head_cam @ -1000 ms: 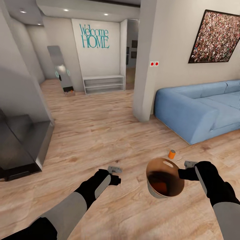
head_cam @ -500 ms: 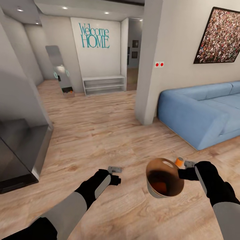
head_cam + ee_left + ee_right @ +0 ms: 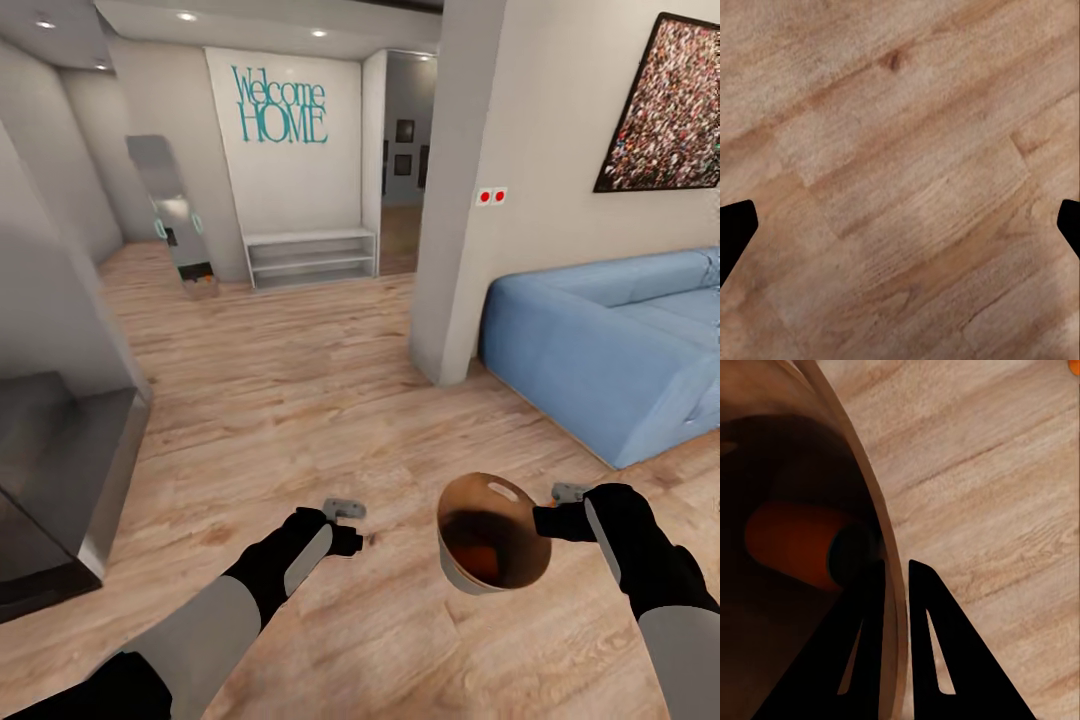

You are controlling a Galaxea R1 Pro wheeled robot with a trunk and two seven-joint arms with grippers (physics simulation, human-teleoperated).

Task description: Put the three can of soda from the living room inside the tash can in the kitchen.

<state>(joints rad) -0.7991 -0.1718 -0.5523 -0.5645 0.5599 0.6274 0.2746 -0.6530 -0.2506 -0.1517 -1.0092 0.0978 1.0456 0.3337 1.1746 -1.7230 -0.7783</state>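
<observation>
Living room, wood-plank floor [image 3: 300, 400], blue sofa [image 3: 610, 350] to the right. The trash can [image 3: 494, 532], thin-walled, glossy, probably light and slippery, hangs above the floor, its rim pinched between the right gripper [image 3: 894, 577] jaws; an orange soda can [image 3: 799, 544] lies inside. Left gripper [image 3: 900, 225] jaws apart, empty.

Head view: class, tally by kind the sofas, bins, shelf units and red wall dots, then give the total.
blue sofa: 1
tash can: 1
shelf unit: 1
red wall dots: 2
Total: 5
</observation>
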